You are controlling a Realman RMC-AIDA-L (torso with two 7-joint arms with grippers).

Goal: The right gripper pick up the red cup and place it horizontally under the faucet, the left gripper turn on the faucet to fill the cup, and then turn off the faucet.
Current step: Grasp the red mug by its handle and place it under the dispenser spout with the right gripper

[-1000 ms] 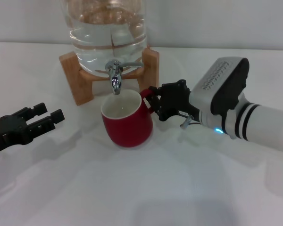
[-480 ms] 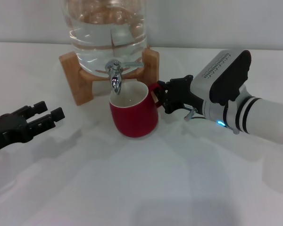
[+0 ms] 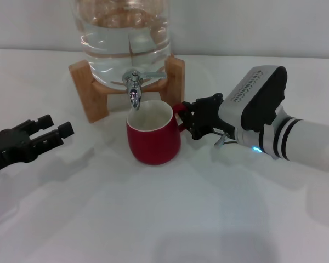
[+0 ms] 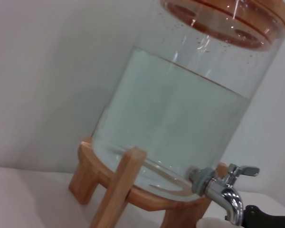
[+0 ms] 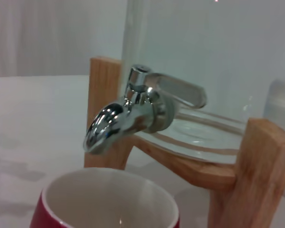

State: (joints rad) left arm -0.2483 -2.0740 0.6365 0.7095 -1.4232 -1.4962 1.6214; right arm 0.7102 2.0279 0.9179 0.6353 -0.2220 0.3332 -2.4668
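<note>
The red cup (image 3: 152,138) stands under the faucet (image 3: 134,87) near the worktop's far edge, my right gripper (image 3: 187,119) clamped on its handle; left gripper (image 3: 46,133), fingers apart, hasn't touched the lever

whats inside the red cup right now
Nothing visible: the red cup shows a bare white inside, no water, with the faucet spout just above its rim. The very bottom is hidden by the near wall. The right gripper holds its handle.
</note>
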